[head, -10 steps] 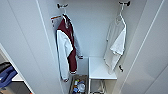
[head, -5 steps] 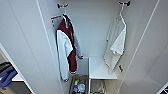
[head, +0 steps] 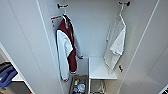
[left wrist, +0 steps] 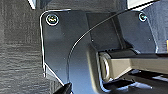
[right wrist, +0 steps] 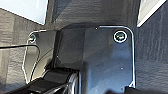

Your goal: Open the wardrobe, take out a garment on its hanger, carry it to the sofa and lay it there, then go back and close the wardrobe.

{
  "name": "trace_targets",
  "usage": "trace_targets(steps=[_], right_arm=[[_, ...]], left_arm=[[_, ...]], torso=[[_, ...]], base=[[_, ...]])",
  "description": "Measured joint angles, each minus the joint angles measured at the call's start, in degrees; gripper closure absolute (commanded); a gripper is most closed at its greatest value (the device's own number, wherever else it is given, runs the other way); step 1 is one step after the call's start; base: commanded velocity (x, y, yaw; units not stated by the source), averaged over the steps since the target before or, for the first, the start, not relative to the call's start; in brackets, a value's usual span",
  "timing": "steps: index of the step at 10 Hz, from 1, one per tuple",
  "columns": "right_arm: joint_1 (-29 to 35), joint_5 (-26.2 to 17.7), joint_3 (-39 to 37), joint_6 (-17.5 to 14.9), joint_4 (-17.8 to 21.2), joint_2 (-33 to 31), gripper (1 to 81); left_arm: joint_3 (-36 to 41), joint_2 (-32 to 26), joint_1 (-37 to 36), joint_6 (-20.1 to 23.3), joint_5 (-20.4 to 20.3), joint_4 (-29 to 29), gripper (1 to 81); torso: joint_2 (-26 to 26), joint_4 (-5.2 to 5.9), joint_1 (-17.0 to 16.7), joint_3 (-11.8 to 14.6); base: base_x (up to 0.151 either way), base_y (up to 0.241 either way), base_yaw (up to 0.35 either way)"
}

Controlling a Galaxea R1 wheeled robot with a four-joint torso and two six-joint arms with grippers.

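Reaching for the garment (head: 115, 45) on its hanger (head: 120, 18) at the open wardrobe's (head: 95, 37) right side should mean lifting the hook clear, avoiding the maroon jacket (head: 67, 47); gripper states I cannot tell.

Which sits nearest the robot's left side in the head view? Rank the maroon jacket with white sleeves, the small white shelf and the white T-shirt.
1. Maroon jacket with white sleeves: hanging at the left inside the wardrobe.
2. Small white shelf: low, right of centre.
3. Plain white short-sleeved T-shirt: hanging at the right, farthest.
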Motion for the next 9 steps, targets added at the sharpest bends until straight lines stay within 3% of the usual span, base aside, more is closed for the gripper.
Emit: trace_targets(steps=[6,7,9], right_arm=[[-5.7,2.7,-16.3,-0.3,3.3,7.7,1.0],[-6.6,2.6,-16.4,-2.9,5.9,8.3,1.0],[-7.4,1.7,-16.5,-12.8,13.8,8.6,1.0]], left_arm=[[0.0,0.0,-0.3,0.0,0.7,0.0,1.0],[0.0,0.0,-0.3,0.0,0.7,0.0,1.0],[0.0,0.0,-0.3,0.0,0.8,0.0,1.0]], torso=[[0.0,0.00,0.0,0.0],[0.0,0.00,0.0,0.0],[0.0,0.00,0.0,0.0]], base=[[0.000,0.000,0.000],[0.000,0.000,0.000],[0.000,0.000,0.000]])
